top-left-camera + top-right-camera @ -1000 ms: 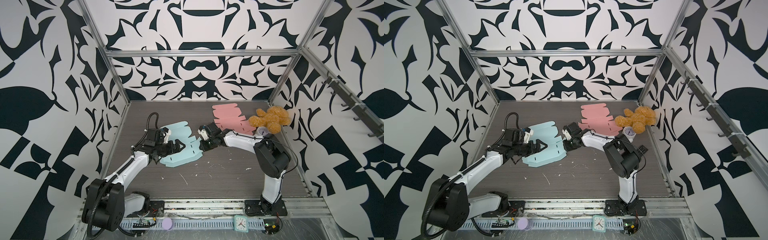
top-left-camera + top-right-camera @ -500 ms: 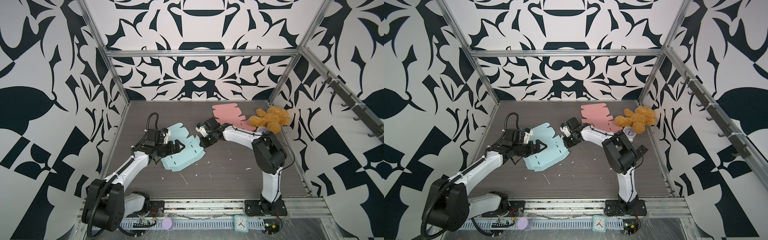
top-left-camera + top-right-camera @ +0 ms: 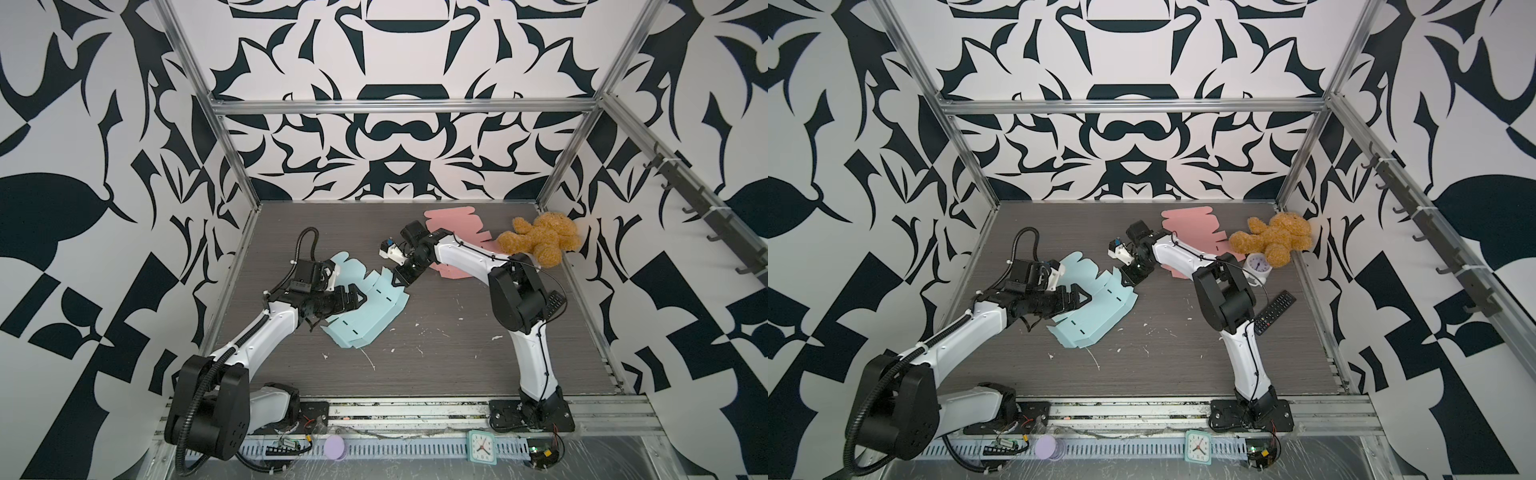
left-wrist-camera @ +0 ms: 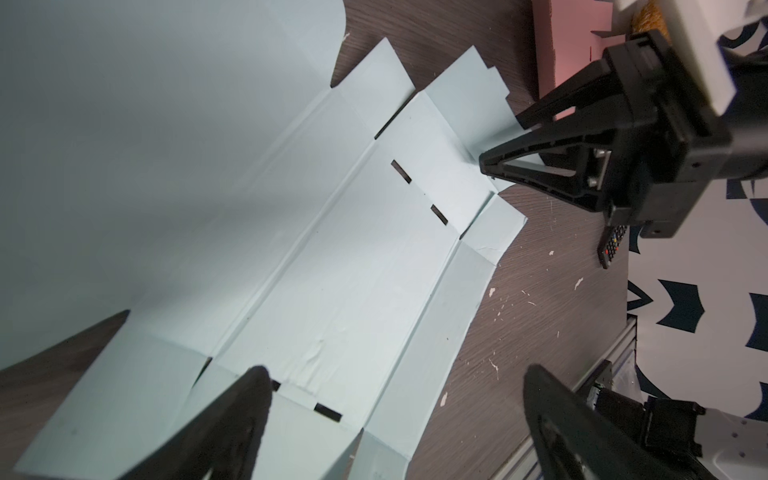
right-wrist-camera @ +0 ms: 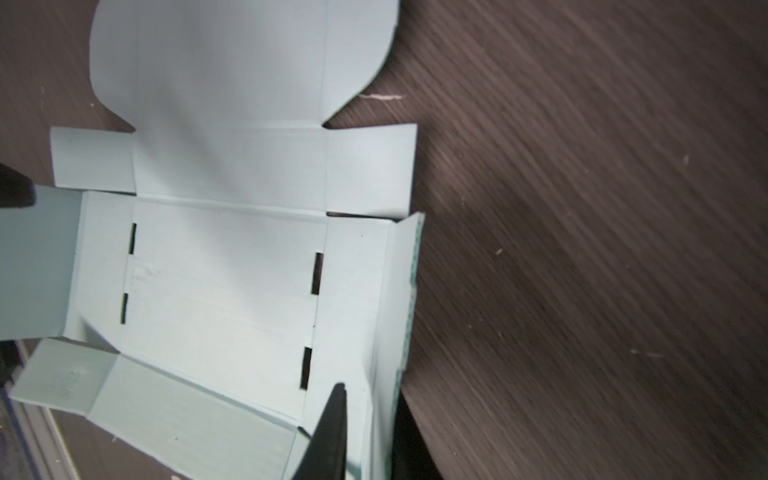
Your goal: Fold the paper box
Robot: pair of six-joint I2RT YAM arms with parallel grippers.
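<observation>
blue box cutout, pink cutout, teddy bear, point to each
blue box cutout (image 3: 368, 316): in a top view, middle panel
pink cutout (image 3: 452, 217): in a top view, far flap
teddy bear (image 3: 538, 239): in a top view, belly

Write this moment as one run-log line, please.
task: fold blue paper box | left gripper: open, over box's left part | right gripper: slightly open around an edge flap | box: mostly flat

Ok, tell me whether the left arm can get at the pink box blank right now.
Probably not directly. The pink blank lies toward the back right, partly under the right arm, and the right gripper, at the edge of the blue blank, sits between it and the open left gripper.
</observation>
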